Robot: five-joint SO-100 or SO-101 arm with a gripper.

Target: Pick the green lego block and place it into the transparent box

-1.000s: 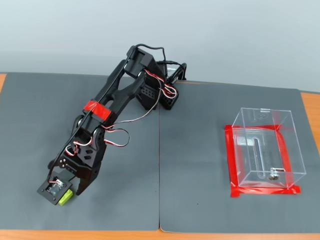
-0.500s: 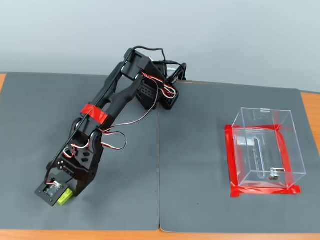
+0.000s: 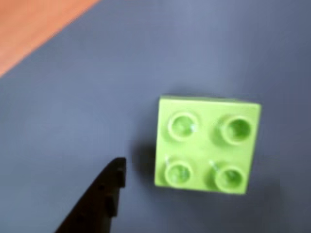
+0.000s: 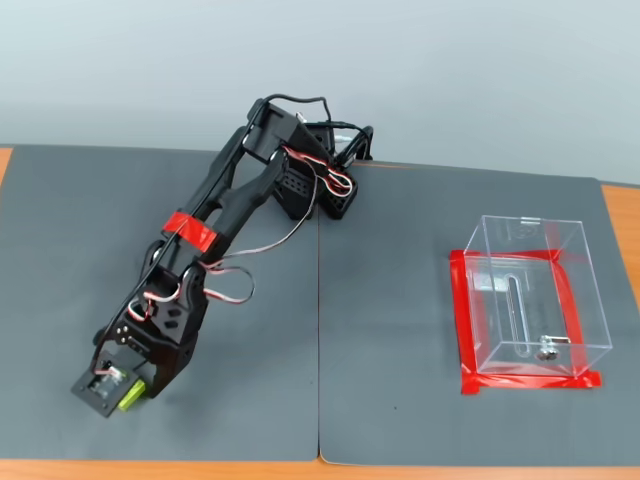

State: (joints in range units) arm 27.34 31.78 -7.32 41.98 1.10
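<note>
1. Desk (image 4: 420, 470): orange top, mostly covered by two dark grey mats (image 4: 400, 300) butted along a seam down the middle. Flat and matte, so I'd expect fair friction under the parts.
2. Arm (image 4: 215, 215): black, red tape band on the forearm, loose red/white wires. It reaches from its base at the back of the desk down to the front left in the fixed view.
3. Box (image 4: 590, 290): clear, open-topped, standing on the right mat inside a red tape (image 4: 465, 330) outline, well apart from the arm. There's a slot and a small metal piece at its bottom. Nothing green in it.
4. Jaws (image 4: 135, 385): low over the left mat. The wrist view shows only one black finger (image 3: 99, 201), just beside the brick with a gap between; the other is out of frame. They are part open, and no grip is visible.
5. Brick (image 3: 206, 144): lime green, square, four studs up, flat on the mat. In the fixed view only a sliver (image 4: 130, 396) shows under the arm's tip.
6. Handling, my read: hard plastic, light, stiff, not fragile. Smooth sides may slip or twist if pinched off-centre. Take two opposite flat side walls, mid-height, square on, not the studs or corners.
</note>
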